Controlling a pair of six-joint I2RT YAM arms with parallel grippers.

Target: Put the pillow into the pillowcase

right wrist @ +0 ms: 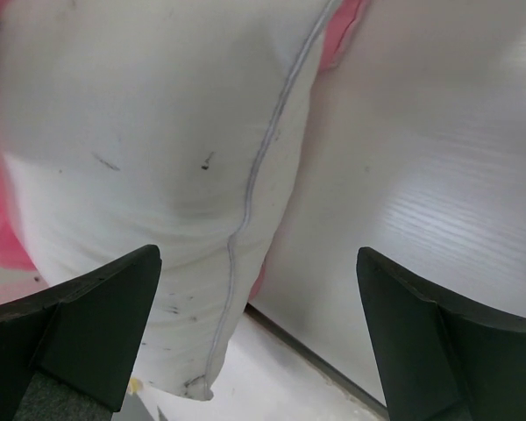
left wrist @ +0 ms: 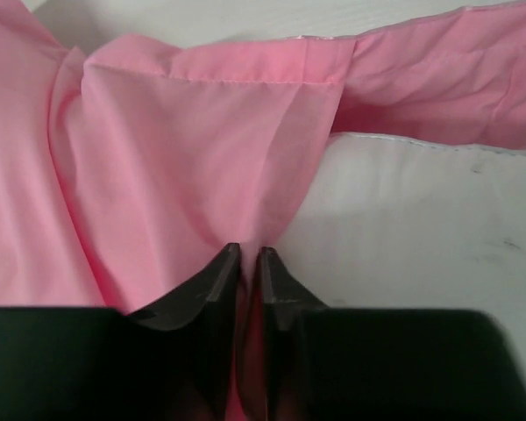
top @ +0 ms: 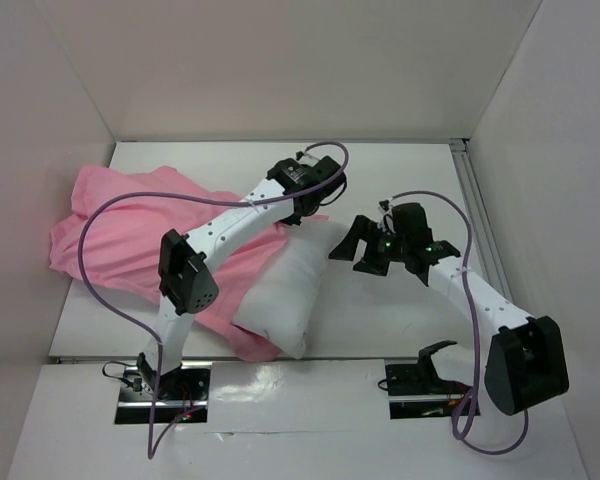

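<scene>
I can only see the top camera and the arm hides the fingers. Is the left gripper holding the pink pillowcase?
Observer: Yes. In the left wrist view, the left gripper pinches a fold of the pillowcase between its nearly closed fingers.
Operator: And the other one, is it holding anything?
Observer: No. The right wrist view shows the right gripper wide open above the pillow, gripping nothing.

Pillow (top: pixel 280 290): 1. Pillowcase (top: pixel 120 235): 1, left of pillow, overlapping it. Arms: 2 – L arm (top: pixel 230 225), R arm (top: pixel 475 295), either side of pillow. Grippers: 2 – L gripper (left wrist: pixel 250 254), R gripper (right wrist: pixel 256 256). Purple cables: 2 – L cable (top: pixel 345 157), R cable (top: pixel 474 237). Table (top: pixel 400 330): 1.
</scene>
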